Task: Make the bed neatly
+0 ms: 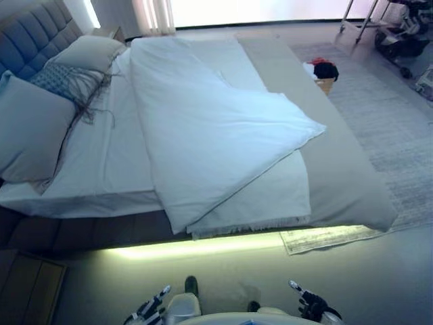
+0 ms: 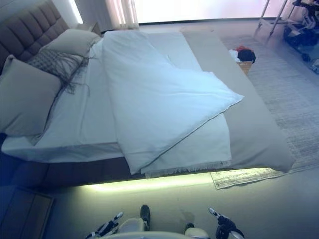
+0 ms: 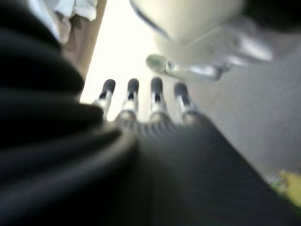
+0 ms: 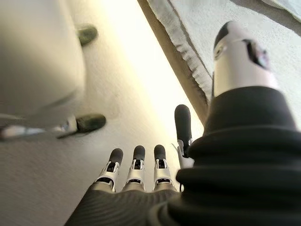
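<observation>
A white duvet (image 1: 210, 128) lies on the bed, folded back on itself so that a pointed corner (image 1: 314, 128) reaches toward the foot; the fringed edge (image 1: 250, 223) of a white throw under it hangs over the near side. The white sheet (image 1: 101, 156) shows bare beside it. Grey pillows (image 1: 30, 125) and a fringed cushion (image 1: 64, 81) lie at the padded headboard (image 1: 30, 37). A beige bedspread (image 1: 338, 169) covers the foot. My left hand (image 1: 145, 310) and right hand (image 1: 308, 303) hang low over the floor, well short of the bed, fingers straight and empty.
A glowing light strip (image 1: 203, 245) runs under the bed's near side. A grey rug (image 1: 399, 135) lies past the foot, with a basket of clothes (image 1: 323, 73) on it. A wooden bedside unit (image 1: 27, 288) stands at the lower left. A metal stand (image 1: 365, 24) is far right.
</observation>
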### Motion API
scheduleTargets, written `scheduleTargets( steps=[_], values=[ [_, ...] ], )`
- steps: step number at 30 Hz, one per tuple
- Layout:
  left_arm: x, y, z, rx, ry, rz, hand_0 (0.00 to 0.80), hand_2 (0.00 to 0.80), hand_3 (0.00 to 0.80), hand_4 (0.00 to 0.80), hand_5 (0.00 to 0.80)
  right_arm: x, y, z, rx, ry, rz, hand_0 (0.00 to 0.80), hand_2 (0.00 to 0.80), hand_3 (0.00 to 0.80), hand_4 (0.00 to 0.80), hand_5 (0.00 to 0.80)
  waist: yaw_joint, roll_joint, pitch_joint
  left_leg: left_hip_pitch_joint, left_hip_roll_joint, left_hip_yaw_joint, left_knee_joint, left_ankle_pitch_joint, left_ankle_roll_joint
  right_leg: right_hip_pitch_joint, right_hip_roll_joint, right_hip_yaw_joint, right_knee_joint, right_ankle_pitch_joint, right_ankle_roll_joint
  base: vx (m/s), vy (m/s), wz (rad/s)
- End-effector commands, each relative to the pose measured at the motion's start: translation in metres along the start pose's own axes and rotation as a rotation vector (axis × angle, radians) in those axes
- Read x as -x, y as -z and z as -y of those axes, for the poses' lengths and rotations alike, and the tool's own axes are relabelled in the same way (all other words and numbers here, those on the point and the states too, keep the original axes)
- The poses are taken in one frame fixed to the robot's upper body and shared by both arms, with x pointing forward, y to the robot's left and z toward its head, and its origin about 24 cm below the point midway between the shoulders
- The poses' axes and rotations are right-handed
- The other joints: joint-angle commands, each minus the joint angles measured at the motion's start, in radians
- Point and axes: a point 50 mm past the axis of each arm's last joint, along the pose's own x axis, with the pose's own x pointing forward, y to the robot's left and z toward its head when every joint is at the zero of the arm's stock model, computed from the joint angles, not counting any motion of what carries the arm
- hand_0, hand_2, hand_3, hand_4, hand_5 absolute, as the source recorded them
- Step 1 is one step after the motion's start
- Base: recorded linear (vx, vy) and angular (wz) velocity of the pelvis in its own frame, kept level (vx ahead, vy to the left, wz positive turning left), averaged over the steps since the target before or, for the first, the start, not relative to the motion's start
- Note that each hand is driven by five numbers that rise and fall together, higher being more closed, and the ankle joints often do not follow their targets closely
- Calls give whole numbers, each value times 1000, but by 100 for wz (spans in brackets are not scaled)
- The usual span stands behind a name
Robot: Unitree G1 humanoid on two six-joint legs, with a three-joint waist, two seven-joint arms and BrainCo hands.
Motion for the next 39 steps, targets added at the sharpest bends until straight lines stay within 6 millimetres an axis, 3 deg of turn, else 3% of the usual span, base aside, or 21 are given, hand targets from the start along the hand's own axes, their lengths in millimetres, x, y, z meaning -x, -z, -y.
scheduleTargets(
  steps=[1, 4, 6, 7, 9, 12, 14, 16, 21, 22, 25, 29, 31, 34, 37, 39],
  values=[
    [-2, -17, 2, -58, 12, 41, 0, 0, 0, 0, 0, -4, -24, -13, -32, -66, 83, 0, 0, 0, 0, 0, 4, -31, -34, -168, -20, -23, 125, 2, 26, 130, -32, -22, 95, -89, 55, 194, 123, 0],
    [-3, -26, 6, -112, 31, 43, 0, 0, 0, 0, 0, -6, -28, -21, -50, -70, 100, 0, 0, 0, 0, 0, 8, -39, -57, -208, -49, -19, 179, -31, 54, 140, -38, -5, 154, -82, 64, 212, 155, 13],
    [-4, -26, 9, -154, 41, 30, 0, 0, 0, 0, 0, -6, -29, -21, -67, -52, 102, 0, 0, 0, 0, 0, -1, -48, -74, -181, -83, -18, 150, -45, 89, 80, -80, 3, 316, 50, 100, 219, 211, 10],
    [-4, -27, 10, -167, 46, 26, 0, 0, 0, 0, 0, -6, -29, -20, -67, -48, 103, 0, 0, 0, 0, 0, -16, -32, -76, -148, -88, -26, 123, -51, 104, -1, -86, 18, 440, 117, 106, 239, 243, -9],
    [-4, -29, 8, -180, 47, 18, 0, 0, 0, 0, 0, -6, -31, -16, -58, -35, 104, 0, 0, 0, 0, 0, -51, -12, -64, -74, -101, -44, 76, -55, 116, -150, -68, 32, 541, 138, 91, 259, 192, 17],
    [-4, -32, 7, -180, 49, 23, 0, 0, 0, 0, 0, -5, -33, -12, -55, -30, 104, 0, 0, 0, 0, 0, -89, 11, -48, -3, -100, -70, 23, -51, 106, -266, -3, 9, 434, 96, 56, 204, -9, 33],
    [-5, -39, 11, -172, 57, 52, 0, 0, 0, 0, 0, -6, -41, -13, -51, -41, 127, 0, 0, 0, 0, 0, -106, 4, -21, 36, -108, -84, 25, -88, 93, -344, -15, -9, 221, 121, 53, 125, -209, 18],
    [-5, -46, 14, -190, 63, 78, 0, 0, 0, 0, 0, -7, -54, -18, -53, -61, 162, 0, 0, 0, 0, 0, -116, -9, 5, 29, -116, -94, 69, -144, 91, -412, -26, -2, 142, 186, 76, -14, -206, 17],
    [-5, -40, 18, -125, 71, 96, 0, 0, 0, 0, 0, -8, -55, -21, -34, -46, 148, 0, 0, 0, 0, 0, -129, -25, 7, 3, -95, -61, 183, -189, 88, -347, -14, 20, 144, 143, 58, 127, -122, 43],
    [-6, -34, 21, -137, 73, 77, 0, 0, 0, 0, 0, -8, -52, -20, -50, -35, 138, 0, 0, 0, 0, 0, -127, -31, 1, 0, -78, -47, 250, -168, 71, -308, -19, -8, 129, 131, 42, 211, -71, 34],
    [-5, -21, 21, -128, 66, 50, 0, 0, 0, 0, 0, -8, -57, -20, -52, -55, 137, 0, 0, 0, 0, 0, -106, -28, 7, -40, -51, -77, 343, -117, 35, -246, -29, -38, 114, 110, 22, 213, 53, 36],
    [-5, -14, 23, -127, 80, 36, 0, 0, 0, 0, 0, -8, -69, -27, -67, -116, 174, 0, 0, 0, 0, 0, -94, 8, 13, 0, 46, -106, 98, -38, -10, -207, -56, -23, 124, 73, 47, 202, 312, -4],
    [-7, -23, 29, -157, 94, 49, 0, 0, 0, 0, 0, -8, -79, -36, -129, -186, 215, 0, 0, 0, 0, 0, -98, 14, 20, -16, 19, -98, 118, -78, -8, -232, -101, -25, 148, 66, 68, 100, 255, -7],
    [-8, -35, 36, -176, 120, 74, 0, 0, 0, 0, 0, -6, -97, -40, -135, -225, 281, 0, 0, 0, 0, 0, -97, 36, 36, -54, -16, -126, 133, -96, -1, -292, -145, -15, 183, 77, 89, 1, 198, -18],
    [-8, -49, 36, -191, 118, 109, 0, 0, 0, 0, 0, -4, -124, -60, -133, -287, 356, 0, 0, 0, 0, 0, -78, 46, 88, -98, -27, -87, 169, -113, 19, -397, -155, -79, 288, 69, 98, -137, 79, -30],
    [-7, -62, 30, -179, 89, 146, 0, 0, 0, 0, 0, -1, -144, -84, -128, -347, 394, 0, 0, 0, 0, 0, -61, 22, 123, -173, -21, -67, 267, -145, 22, -430, -171, -99, 303, 68, 90, -171, -120, -47]
  ],
)
